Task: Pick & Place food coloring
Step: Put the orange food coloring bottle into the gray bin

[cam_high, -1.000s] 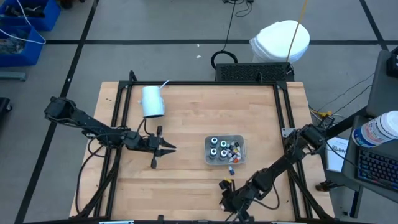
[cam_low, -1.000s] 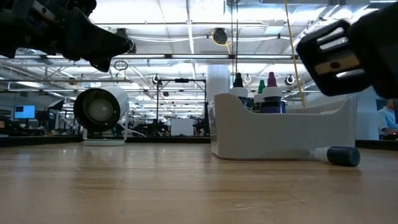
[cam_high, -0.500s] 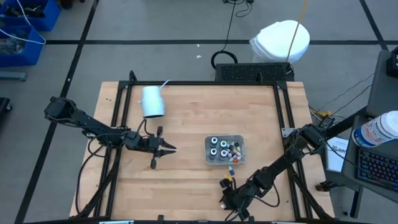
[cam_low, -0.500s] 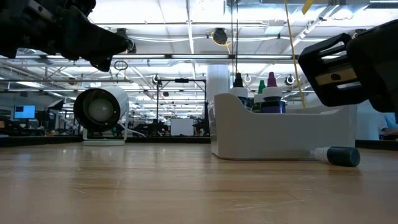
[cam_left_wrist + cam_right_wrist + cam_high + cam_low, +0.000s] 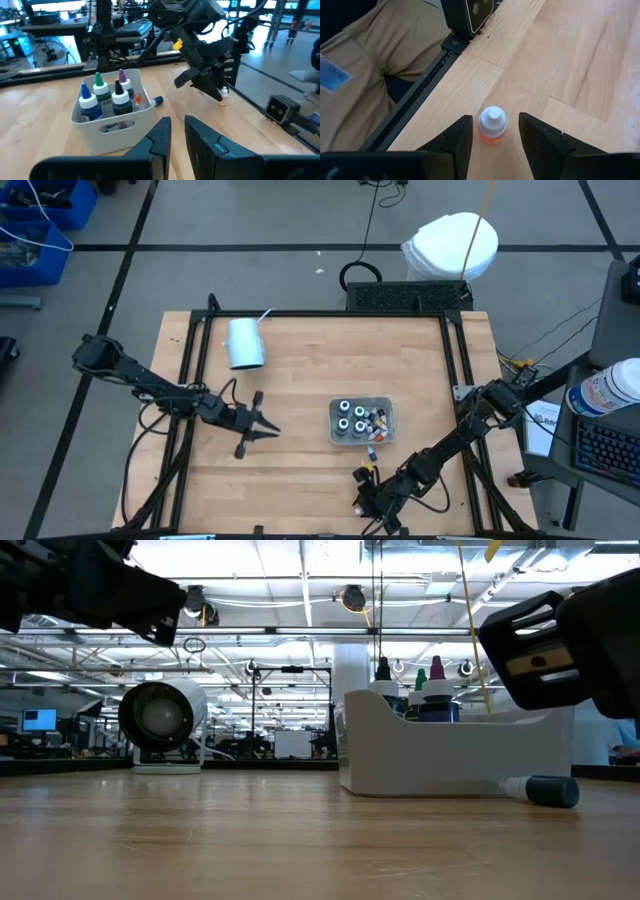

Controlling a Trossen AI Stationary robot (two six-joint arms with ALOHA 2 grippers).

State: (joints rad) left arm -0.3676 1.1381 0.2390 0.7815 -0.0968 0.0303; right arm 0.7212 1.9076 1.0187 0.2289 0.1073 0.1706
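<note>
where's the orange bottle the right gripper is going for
The orange bottle stands upright near the table's front edge, between the right gripper's open fingers, in front of the tray.

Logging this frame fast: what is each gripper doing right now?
Left gripper: nearly closed, empty, above the wooden table.
Right gripper: open, straddling a small white-capped orange bottle standing near the table edge, not gripping it.

2 arms reaching in over the table

The left gripper is hovering mid-table with fingers nearly closed; the right gripper is hanging low near the front edge, fingers spread apart.
</note>
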